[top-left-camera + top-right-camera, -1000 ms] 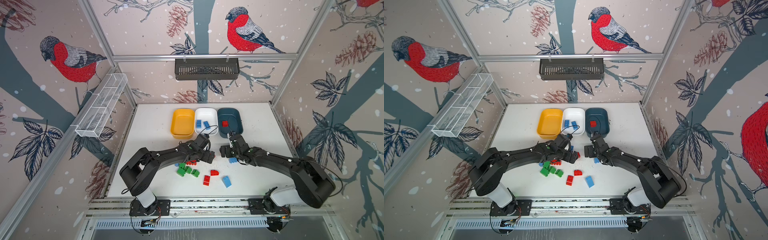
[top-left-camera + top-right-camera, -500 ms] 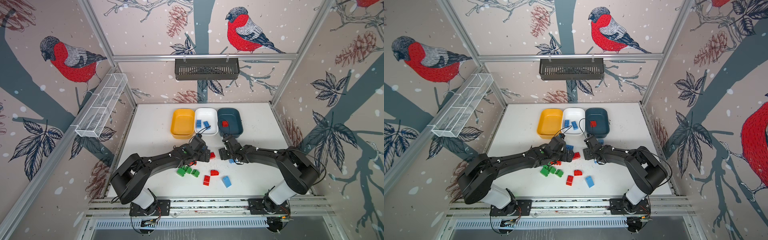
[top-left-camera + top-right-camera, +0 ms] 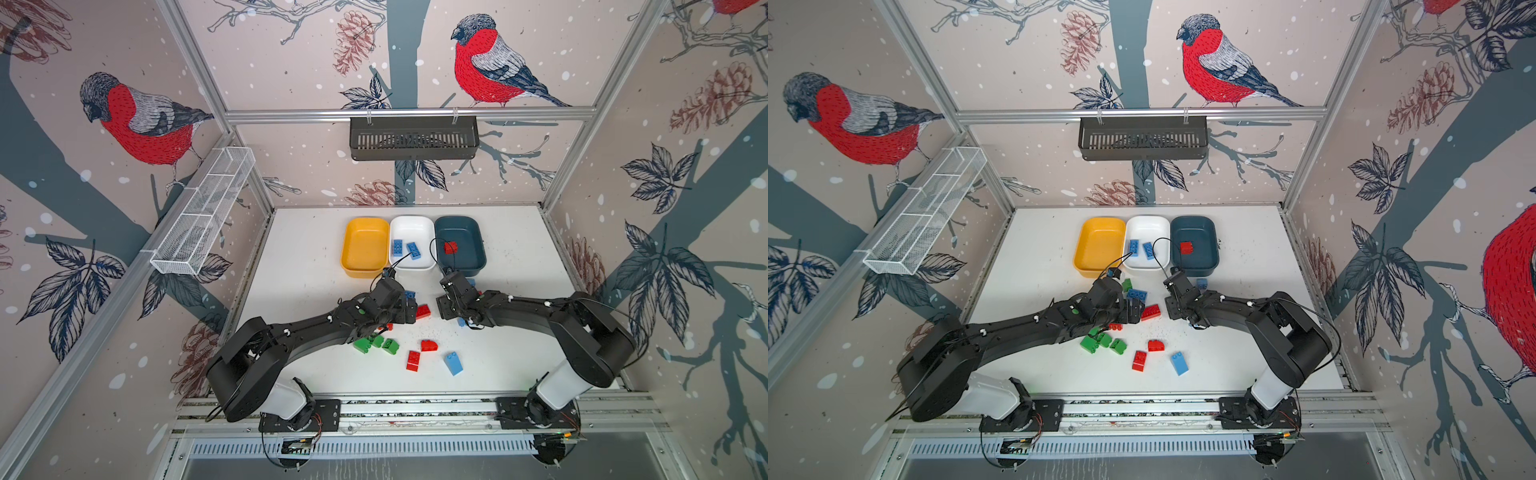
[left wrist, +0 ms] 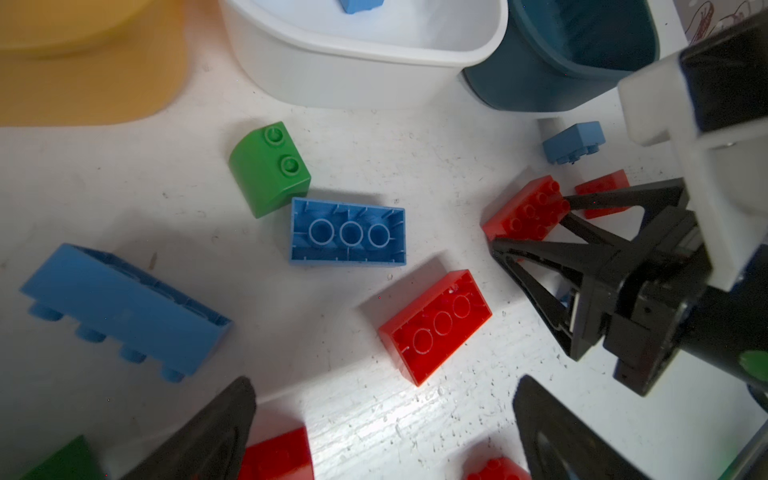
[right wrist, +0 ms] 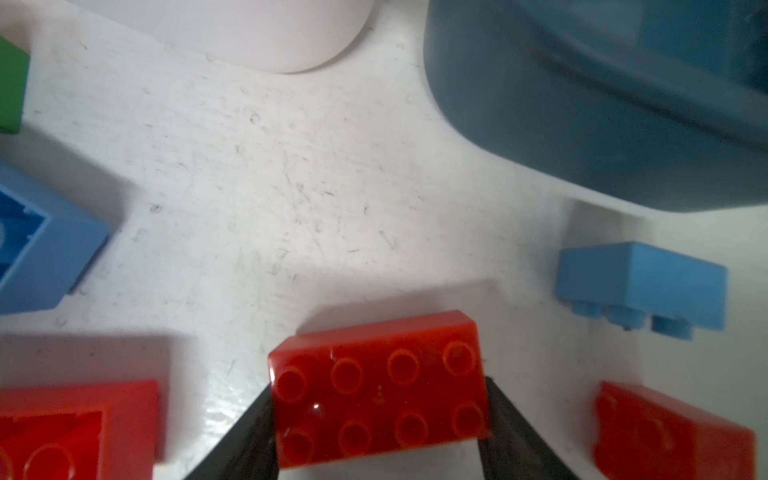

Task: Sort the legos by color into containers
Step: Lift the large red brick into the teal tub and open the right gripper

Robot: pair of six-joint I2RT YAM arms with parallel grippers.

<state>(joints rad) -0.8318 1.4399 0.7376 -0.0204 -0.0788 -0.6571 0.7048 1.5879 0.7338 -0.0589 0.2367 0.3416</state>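
Observation:
In the right wrist view my right gripper (image 5: 377, 419) is shut on a red lego (image 5: 374, 374), one finger against each short end, low over the table. In the left wrist view my left gripper (image 4: 384, 399) stands open over bare table, just short of an upturned red lego (image 4: 434, 326). In both top views the two grippers face each other mid-table, left (image 3: 409, 311) and right (image 3: 442, 307). Behind them stand the containers: yellow (image 3: 365, 266), white (image 3: 411, 226) with two blue legos, teal (image 3: 469, 232) with one red lego (image 3: 450, 247).
Loose legos lie on the white table (image 3: 311, 291): a green cluster (image 3: 376, 344), two red (image 3: 428, 345) (image 3: 413, 360) and a blue (image 3: 453, 363) near the front. A green (image 4: 268, 168) and blue ones (image 4: 347, 235) lie near the tubs. A black basket (image 3: 413, 137) hangs at the back.
The right gripper's jaws have closed onto the red lego. The left gripper has shifted slightly and stayed open.

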